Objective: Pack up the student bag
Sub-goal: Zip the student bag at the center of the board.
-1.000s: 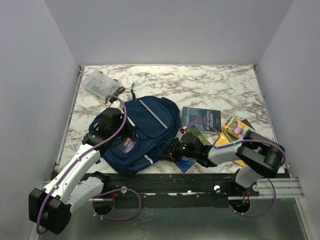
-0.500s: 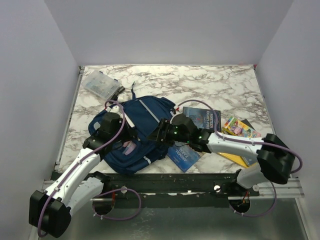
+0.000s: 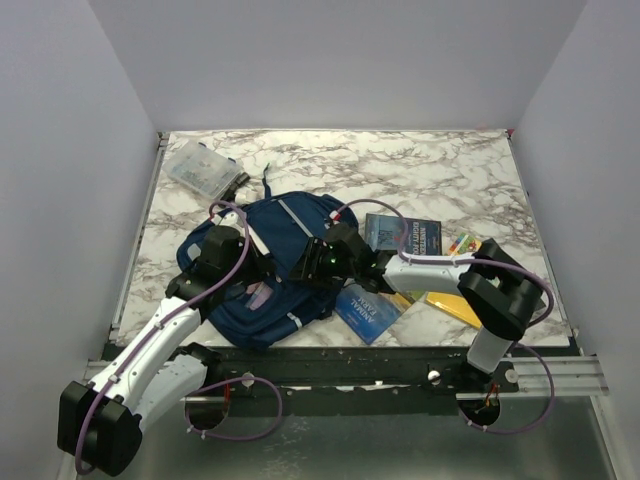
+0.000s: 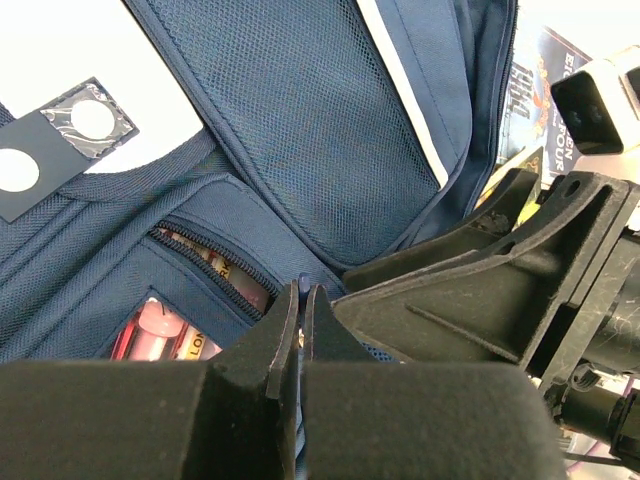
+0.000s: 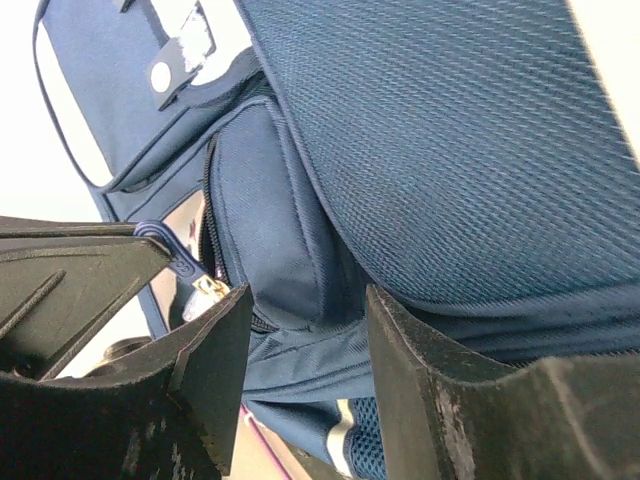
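The student bag lies on the desk, left of centre in the top view. We judge the front pocket's zip is in hand: the left pincer is closed tight on the blue zip pull, and the right pincer stands half open by the pocket, holding nothing. Next it should probably pin the fabric. Which way the zip must run, we cannot tell.

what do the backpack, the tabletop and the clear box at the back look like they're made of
Large navy-blue backpack: woven synthetic fabric, likely nylon or polyester; matte, with visible weave.
Marbled white-grey tabletop: smooth, veined stone pattern; real marble or laminate cannot be told.
Small clear box: probably hard transparent plastic; contents show through.
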`<state>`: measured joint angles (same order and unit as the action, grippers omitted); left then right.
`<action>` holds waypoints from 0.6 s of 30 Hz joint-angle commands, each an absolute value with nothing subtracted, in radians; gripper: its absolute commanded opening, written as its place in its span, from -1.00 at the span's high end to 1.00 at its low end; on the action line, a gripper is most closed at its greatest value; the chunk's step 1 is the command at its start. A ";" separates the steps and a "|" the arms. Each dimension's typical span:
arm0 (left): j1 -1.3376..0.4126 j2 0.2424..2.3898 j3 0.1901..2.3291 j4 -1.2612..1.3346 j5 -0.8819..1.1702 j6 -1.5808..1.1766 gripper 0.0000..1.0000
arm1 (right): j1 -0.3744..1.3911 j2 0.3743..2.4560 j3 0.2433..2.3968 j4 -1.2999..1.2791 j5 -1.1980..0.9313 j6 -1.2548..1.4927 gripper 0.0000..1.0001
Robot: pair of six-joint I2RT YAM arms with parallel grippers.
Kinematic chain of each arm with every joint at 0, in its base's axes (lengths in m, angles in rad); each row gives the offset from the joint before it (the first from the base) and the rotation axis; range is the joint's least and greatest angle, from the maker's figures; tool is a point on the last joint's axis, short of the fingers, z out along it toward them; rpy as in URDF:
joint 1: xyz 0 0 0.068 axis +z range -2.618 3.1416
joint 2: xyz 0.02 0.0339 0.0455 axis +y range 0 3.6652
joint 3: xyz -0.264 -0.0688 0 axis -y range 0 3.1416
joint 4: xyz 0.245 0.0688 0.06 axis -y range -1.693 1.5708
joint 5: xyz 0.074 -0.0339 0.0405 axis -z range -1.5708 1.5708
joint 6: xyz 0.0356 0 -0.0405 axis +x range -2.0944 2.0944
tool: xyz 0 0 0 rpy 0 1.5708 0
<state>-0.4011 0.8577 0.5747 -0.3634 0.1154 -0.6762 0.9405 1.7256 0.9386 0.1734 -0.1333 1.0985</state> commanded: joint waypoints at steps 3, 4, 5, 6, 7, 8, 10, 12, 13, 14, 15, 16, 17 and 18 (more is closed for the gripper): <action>-0.395 0.854 0.572 -0.338 0.132 -0.678 1.00 | 0.940 1.780 0.945 0.280 -0.221 1.103 0.08; -0.395 0.853 0.570 -0.339 0.130 -0.679 1.00 | 0.940 1.781 0.934 0.292 -0.225 1.111 0.14; -0.396 0.852 0.567 -0.338 0.130 -0.681 1.00 | 0.941 1.781 0.923 0.309 -0.231 1.118 0.21; -0.395 0.852 0.564 -0.337 0.129 -0.684 1.00 | 0.940 1.781 0.909 0.324 -0.238 1.124 0.28; -0.396 0.855 0.563 -0.337 0.126 -0.686 1.00 | 0.940 1.783 0.898 0.334 -0.241 1.127 0.38; -0.395 0.860 0.563 -0.336 0.122 -0.688 1.00 | 0.942 1.786 0.890 0.341 -0.243 1.130 0.49; -0.394 0.872 0.565 -0.336 0.103 -0.700 1.00 | 0.942 1.789 0.869 0.350 -0.243 1.132 0.89; -0.394 0.881 0.566 -0.338 0.064 -0.724 1.00 | 0.942 1.782 0.846 0.358 -0.240 1.126 0.99; -0.393 0.887 0.567 -0.340 0.050 -0.739 1.00 | 0.942 1.777 0.830 0.366 -0.241 1.124 0.99; -0.387 0.892 0.570 -0.340 0.040 -0.749 1.00 | 0.942 1.768 0.814 0.376 -0.237 1.122 0.99; -0.383 0.898 0.571 -0.342 0.030 -0.761 1.00 | 0.942 1.759 0.791 0.385 -0.230 1.120 0.99; -0.374 0.901 0.573 -0.347 0.017 -0.775 1.00 | 0.942 1.746 0.764 0.399 -0.221 1.124 0.99; -0.367 0.902 0.571 -0.350 0.009 -0.786 1.00 | 0.943 1.736 0.740 0.427 -0.224 1.125 0.99; -0.356 0.903 0.568 -0.346 0.008 -0.797 1.00 | 0.942 1.732 0.716 0.461 -0.235 1.123 0.99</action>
